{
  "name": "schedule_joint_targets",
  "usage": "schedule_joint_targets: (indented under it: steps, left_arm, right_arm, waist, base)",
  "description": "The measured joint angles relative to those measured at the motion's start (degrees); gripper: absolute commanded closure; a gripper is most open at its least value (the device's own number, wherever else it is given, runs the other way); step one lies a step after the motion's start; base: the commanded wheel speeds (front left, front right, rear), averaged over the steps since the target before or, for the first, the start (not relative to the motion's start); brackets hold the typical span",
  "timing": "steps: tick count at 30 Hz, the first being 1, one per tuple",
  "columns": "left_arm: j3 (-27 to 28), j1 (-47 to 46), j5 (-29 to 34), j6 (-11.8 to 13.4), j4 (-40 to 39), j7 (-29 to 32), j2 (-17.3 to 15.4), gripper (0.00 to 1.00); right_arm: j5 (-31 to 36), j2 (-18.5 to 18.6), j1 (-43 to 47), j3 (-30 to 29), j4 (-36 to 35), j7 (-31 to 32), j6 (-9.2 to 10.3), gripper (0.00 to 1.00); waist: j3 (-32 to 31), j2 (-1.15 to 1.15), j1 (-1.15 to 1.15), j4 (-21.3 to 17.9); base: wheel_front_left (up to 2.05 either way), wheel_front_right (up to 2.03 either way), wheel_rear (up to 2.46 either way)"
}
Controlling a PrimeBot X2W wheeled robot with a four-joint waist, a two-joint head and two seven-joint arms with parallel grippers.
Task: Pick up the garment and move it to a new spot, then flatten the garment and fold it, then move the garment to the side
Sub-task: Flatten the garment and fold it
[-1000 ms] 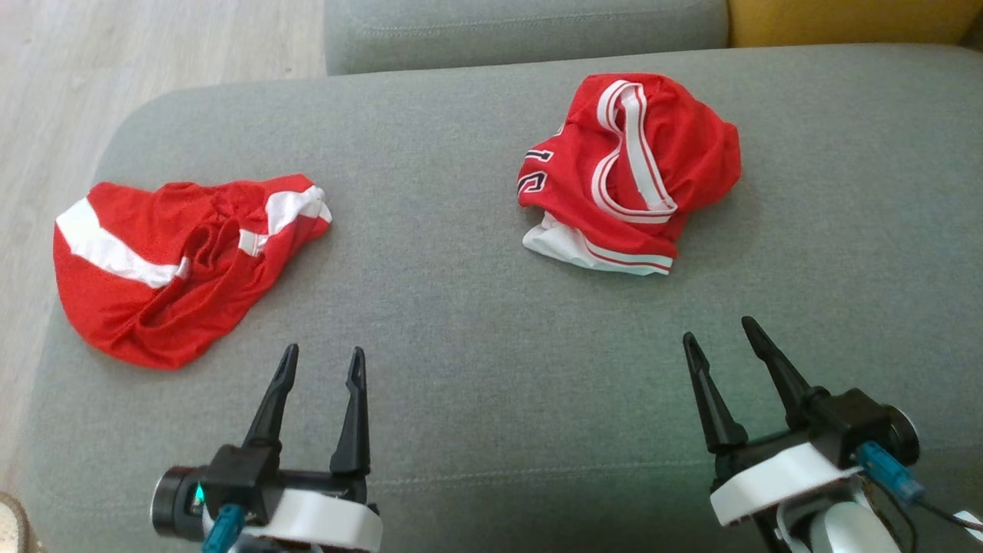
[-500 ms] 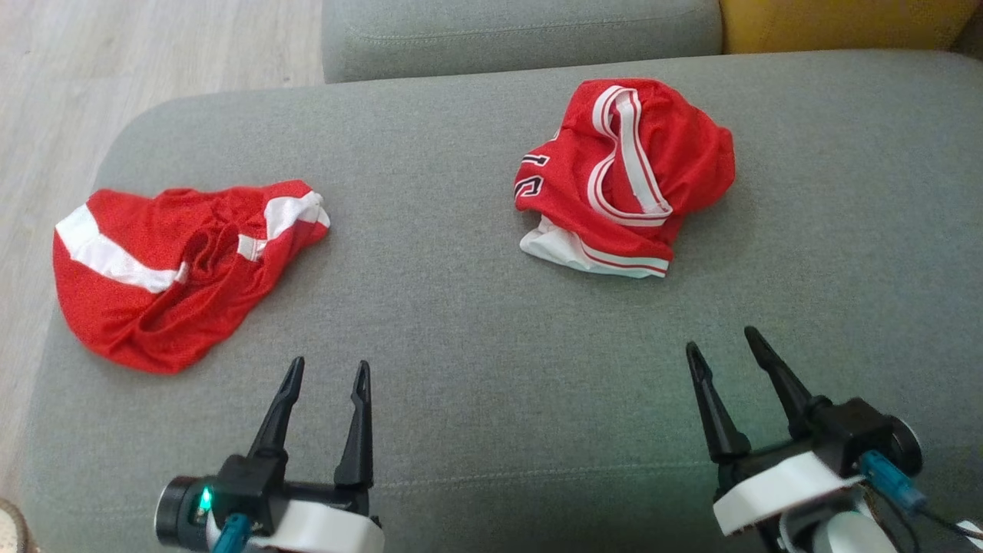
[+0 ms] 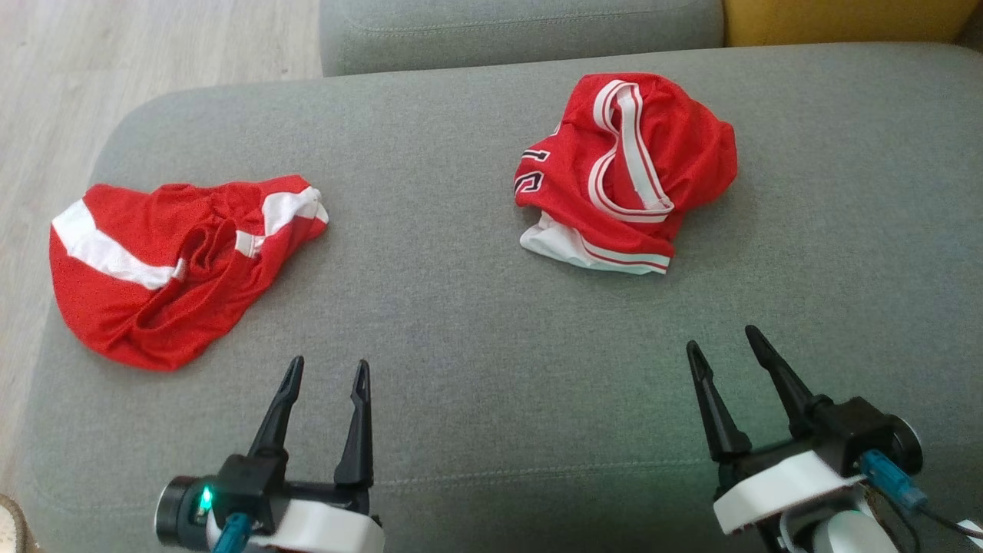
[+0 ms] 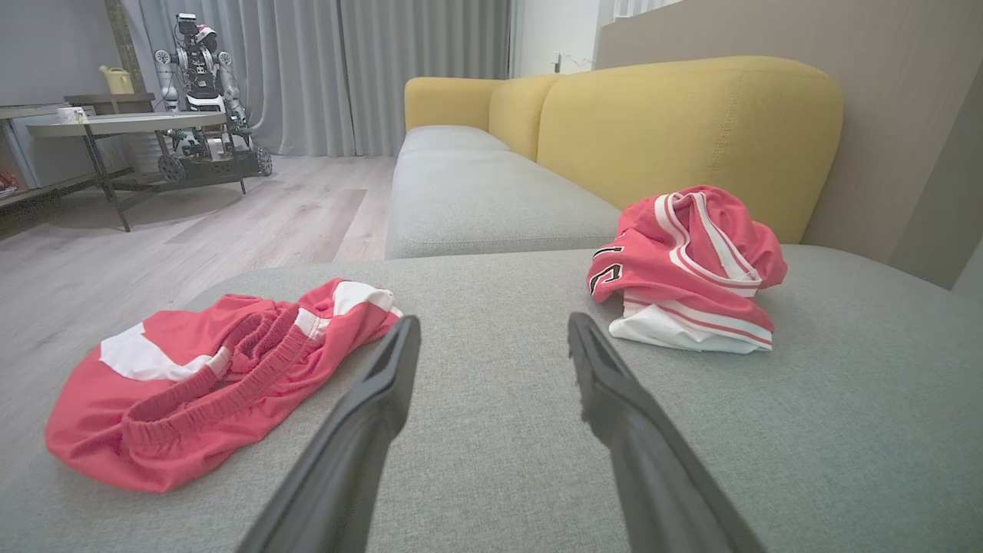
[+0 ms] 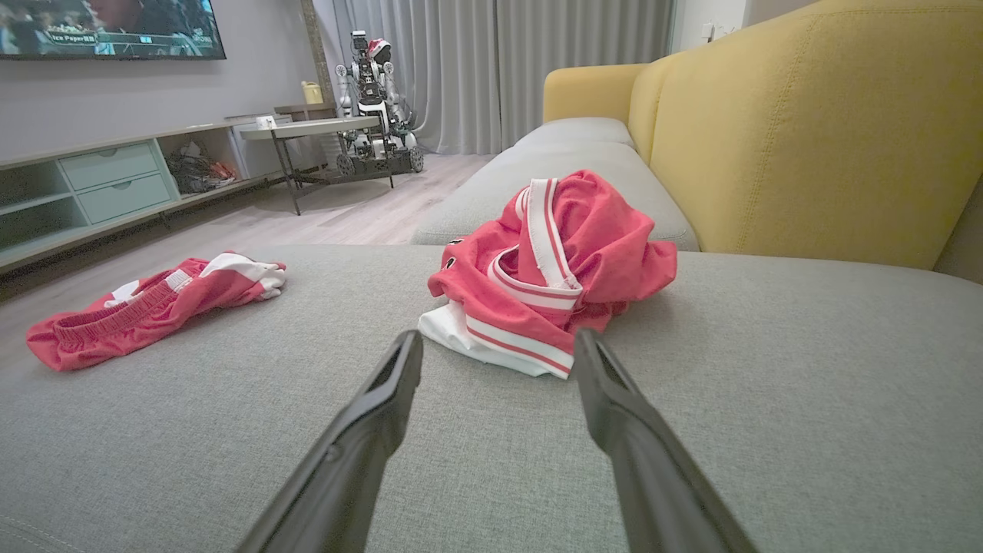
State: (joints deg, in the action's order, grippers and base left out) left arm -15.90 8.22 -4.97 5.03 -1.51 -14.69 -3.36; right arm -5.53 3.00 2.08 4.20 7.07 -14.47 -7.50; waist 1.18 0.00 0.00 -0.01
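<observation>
Two crumpled red garments lie on the grey sofa seat (image 3: 461, 322). A pair of red shorts with white bands (image 3: 169, 261) (image 4: 207, 369) (image 5: 146, 307) is at the left edge. A bunched red jersey with white striped trim (image 3: 630, 169) (image 4: 691, 261) (image 5: 553, 269) is at the far right. My left gripper (image 3: 329, 362) (image 4: 493, 322) hovers open near the front, to the right of the shorts and apart from them. My right gripper (image 3: 722, 338) (image 5: 499, 336) is open too, nearer than the jersey, with nothing between its fingers.
The seat's left edge drops to a pale wooden floor (image 3: 46, 92). A second grey seat cushion (image 3: 522, 31) and a yellow backrest (image 3: 845, 19) (image 4: 691, 115) lie beyond. Far off stand a table (image 4: 123, 127), another robot (image 4: 200, 69) and a low TV cabinet (image 5: 107, 177).
Both grippers have drawn back a little toward the near edge of the seat, still open. Neither garment has moved.
</observation>
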Motion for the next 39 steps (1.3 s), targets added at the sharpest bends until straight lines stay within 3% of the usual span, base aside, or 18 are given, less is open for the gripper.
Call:
schedule_joint_targets:
  steps: [10,21,31,39]
  left_arm:
    - [-1.13,-1.04,0.79,-1.10,-0.02,0.00,0.00,0.00]
    - [-3.70,-11.06,1.87,-1.26,-1.45,-0.01,0.08,0.00]
    - [-7.05,-18.59,1.86,-1.33,-1.67,-0.01,0.26,0.00]
    - [-8.54,-20.52,1.70,-0.92,-1.52,-0.01,0.33,0.00]
  right_arm:
    - [-0.09,-0.01,-1.16,0.22,0.54,0.01,0.00,0.00]
    - [1.52,0.02,-15.47,-3.21,2.34,0.00,0.00,0.00]
    - [2.78,0.08,-28.01,-6.93,13.46,0.00,0.00,0.00]
    - [2.53,0.20,-33.03,-6.22,19.90,0.00,0.00,0.00]
  waist:
    - [2.38,0.00,0.00,0.40]
    - [11.90,0.00,0.00,1.02]
    - [21.84,0.00,0.02,2.35]
    - [24.84,0.00,0.01,3.47]
  base:
    - [0.00,0.00,0.00]
    - [0.00,0.00,0.00]
    - [0.00,0.00,0.00]
    - [0.00,0.00,0.00]
